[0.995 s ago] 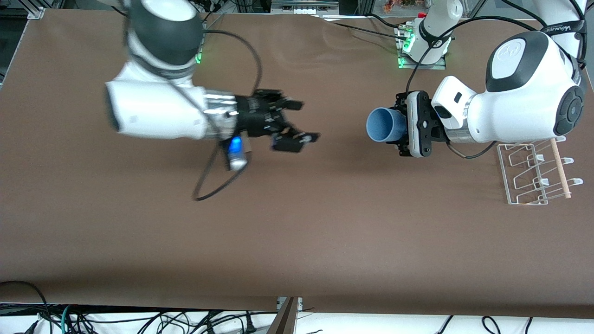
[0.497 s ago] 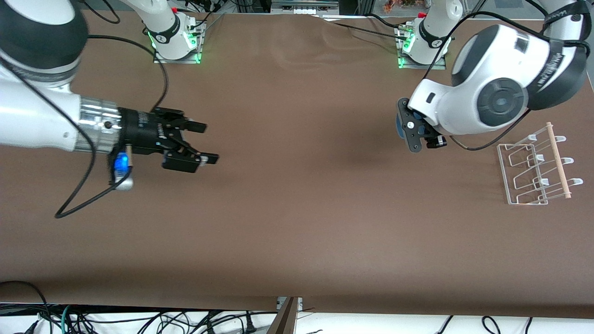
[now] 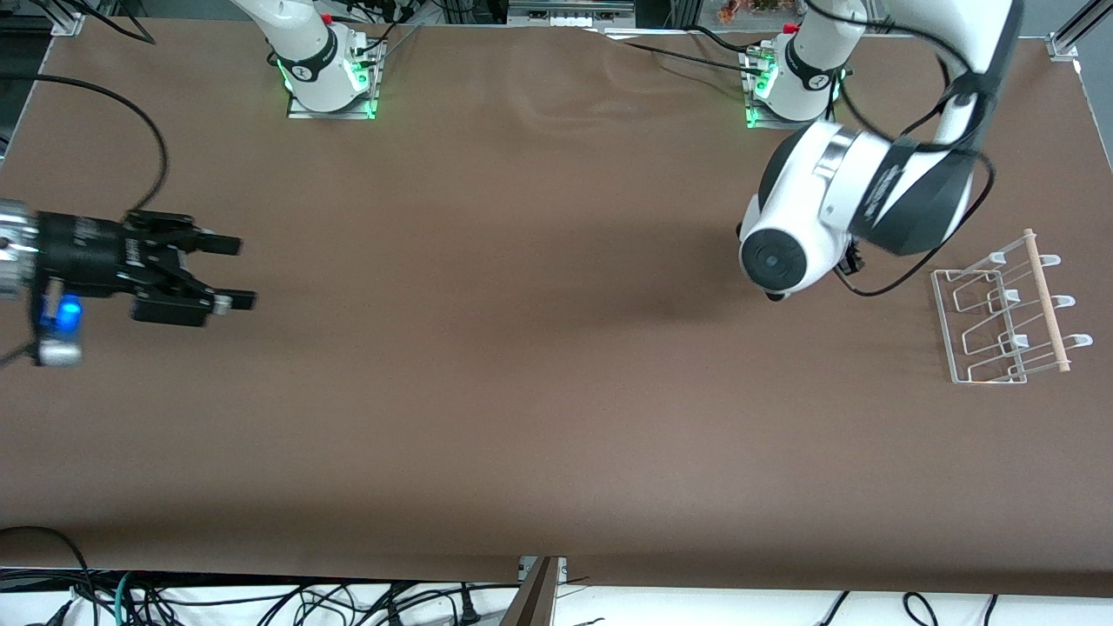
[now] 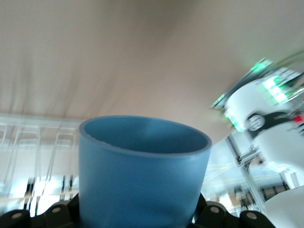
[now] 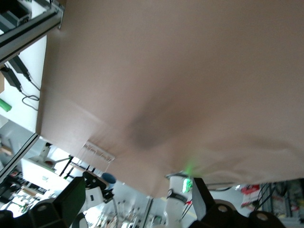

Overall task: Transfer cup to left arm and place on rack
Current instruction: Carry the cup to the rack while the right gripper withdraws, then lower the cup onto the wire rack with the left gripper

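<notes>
The light-blue cup [image 4: 142, 175] fills the left wrist view, held upright between the black jaws of my left gripper [image 4: 142, 216]. In the front view that gripper and the cup are hidden under the left arm's white wrist [image 3: 783, 252], which hangs over the table beside the rack [image 3: 1000, 317]. The white wire rack with its wooden dowel stands at the left arm's end of the table. My right gripper [image 3: 243, 273] is open and empty over the right arm's end of the table. In the right wrist view [image 5: 137, 204] its fingers are spread, with the cup [image 5: 108, 178] small in the distance.
The table is covered with a brown mat [image 3: 539, 391]. The two arm bases with green lights [image 3: 330, 78] [image 3: 787, 87] stand along the edge farthest from the front camera. Cables hang off the edge nearest that camera [image 3: 261, 600].
My right gripper has drawn back, open and empty, toward its own end of the table. My left arm has turned with the cup, so the cup and hand no longer show in the front view.
</notes>
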`<state>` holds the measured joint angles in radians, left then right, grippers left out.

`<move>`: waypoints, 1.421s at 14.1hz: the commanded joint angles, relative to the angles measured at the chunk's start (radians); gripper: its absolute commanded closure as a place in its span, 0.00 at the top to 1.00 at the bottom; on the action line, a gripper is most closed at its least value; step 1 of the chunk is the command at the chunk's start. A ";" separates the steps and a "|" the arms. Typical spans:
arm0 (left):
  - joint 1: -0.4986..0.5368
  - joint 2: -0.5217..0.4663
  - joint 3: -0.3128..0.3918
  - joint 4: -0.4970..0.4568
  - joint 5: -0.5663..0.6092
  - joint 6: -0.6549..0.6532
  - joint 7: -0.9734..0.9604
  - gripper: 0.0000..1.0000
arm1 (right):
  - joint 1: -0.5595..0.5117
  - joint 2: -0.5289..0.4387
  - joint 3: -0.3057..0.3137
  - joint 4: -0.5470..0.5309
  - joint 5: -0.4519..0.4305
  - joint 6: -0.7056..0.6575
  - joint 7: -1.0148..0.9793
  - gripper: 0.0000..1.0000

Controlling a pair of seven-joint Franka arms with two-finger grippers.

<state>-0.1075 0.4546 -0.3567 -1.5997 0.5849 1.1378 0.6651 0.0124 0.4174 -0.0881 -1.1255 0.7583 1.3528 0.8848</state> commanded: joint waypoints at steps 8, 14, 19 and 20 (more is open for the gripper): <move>0.291 -0.108 -0.002 -0.426 0.744 0.294 -0.032 0.15 | 0.000 -0.446 0.185 -0.589 -0.583 0.249 -0.410 0.99; 0.439 -0.105 -0.001 -0.509 0.983 0.456 -0.080 0.15 | -0.005 -0.446 0.134 -0.614 -0.769 0.299 -0.826 0.99; 0.474 -0.080 0.002 -0.548 1.064 0.480 -0.200 0.16 | 0.046 -0.443 0.009 -0.593 -0.775 0.264 -0.980 0.99; 0.486 -0.077 0.002 -0.555 1.075 0.494 -0.220 0.16 | 0.047 -0.442 0.007 -0.583 -0.774 0.264 -0.981 0.99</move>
<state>0.3401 0.3883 -0.3463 -2.1234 1.6071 1.5966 0.4924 0.0245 -0.0073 -0.0552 -1.7162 -0.0065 1.6335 -0.0679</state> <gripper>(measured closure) 0.211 0.004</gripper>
